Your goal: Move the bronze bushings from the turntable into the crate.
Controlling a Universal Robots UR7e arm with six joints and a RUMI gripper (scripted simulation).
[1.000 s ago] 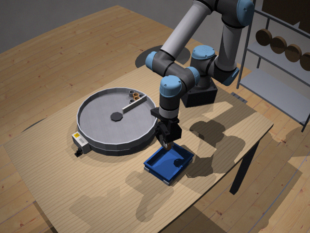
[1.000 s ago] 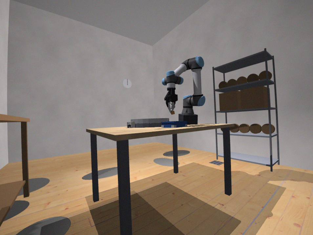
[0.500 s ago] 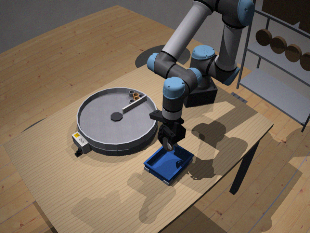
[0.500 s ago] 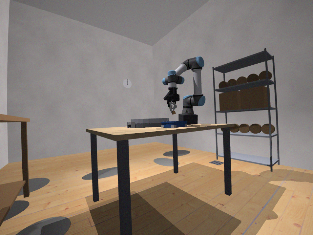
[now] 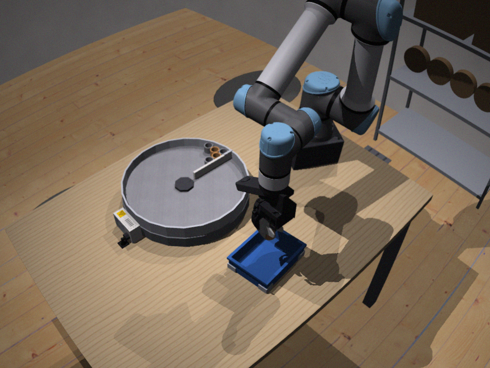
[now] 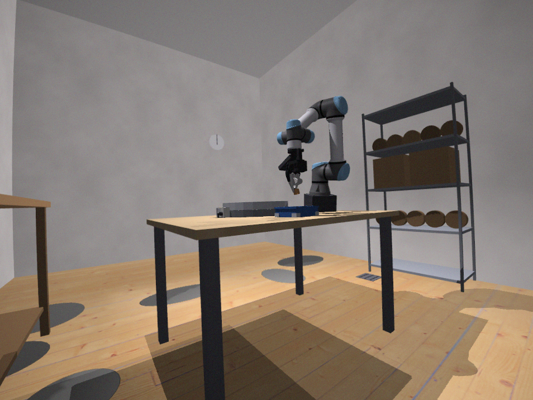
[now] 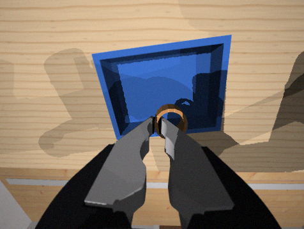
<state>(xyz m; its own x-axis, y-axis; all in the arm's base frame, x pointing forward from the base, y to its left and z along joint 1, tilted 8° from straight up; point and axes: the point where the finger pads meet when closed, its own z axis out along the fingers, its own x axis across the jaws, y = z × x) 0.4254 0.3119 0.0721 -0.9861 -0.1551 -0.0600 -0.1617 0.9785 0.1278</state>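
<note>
Wrist: bronze bushing [image 7: 184, 125] ring-shaped, brown-sided, bright inner rim.

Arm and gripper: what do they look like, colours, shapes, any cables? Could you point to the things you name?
The arm [image 5: 295, 49] [image 6: 336, 137] has light grey tubes, dark grey joints and blue rounded caps. The gripper [image 5: 265, 236] [image 6: 295, 190] [image 7: 156, 118] has a black, angular body and two grey fingers, broad at the base and tapering to narrow tips. I see no cables or sleeves on either.

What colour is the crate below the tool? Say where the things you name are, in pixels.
Blue [image 5: 267, 278] [image 6: 296, 209] [image 7: 163, 44] all over its rim and inside; the wrist view shows it best.
</note>
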